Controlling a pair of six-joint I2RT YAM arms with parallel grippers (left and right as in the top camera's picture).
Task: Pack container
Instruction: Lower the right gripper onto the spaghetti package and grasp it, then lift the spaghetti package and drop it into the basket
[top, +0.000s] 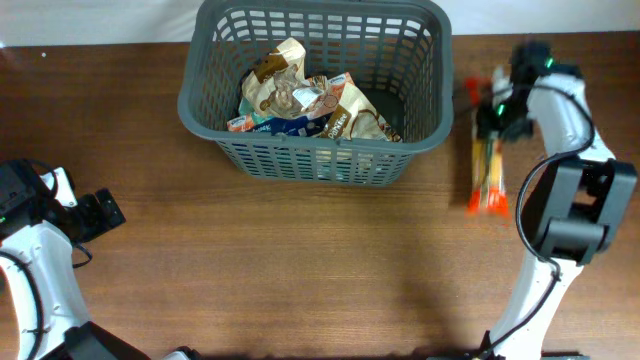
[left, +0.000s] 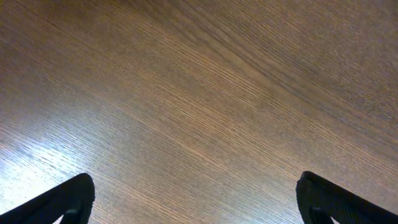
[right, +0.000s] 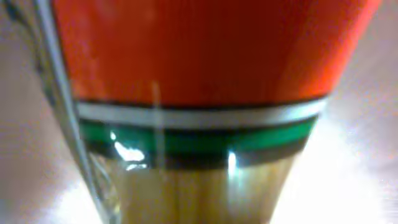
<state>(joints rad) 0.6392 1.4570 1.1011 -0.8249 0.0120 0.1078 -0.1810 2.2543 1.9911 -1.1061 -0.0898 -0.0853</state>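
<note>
I see a dark brown wood-grain table (top: 300, 270) filling nearly the whole overhead view, with a thin pale strip (top: 90, 20) along the far edge behind the basket. The grain runs in fine straight lines, and there is a soft glare patch on the wood under the left wrist camera (left: 37, 149).

The basket (top: 310, 160) sits on the table at the far middle. It is dark grey with slotted sides, and a heap of crumpled snack packets (top: 300, 100) lies inside.

A long noodle packet (top: 487, 180) is held in the right gripper just right of the basket, apart from it. It has an orange end, and in the right wrist view it (right: 199, 56) fills the frame, blurred: orange, a white stripe, a green band, then pale strands.

The right gripper (top: 492, 112) holds the packet near its middle, beside the basket's right wall. Its fingers are pinching the packet.

The left gripper (top: 100, 212) is well off the basket's near-left corner. Its fingers (left: 68, 199) are spread wide over bare wood with nothing between them.
</note>
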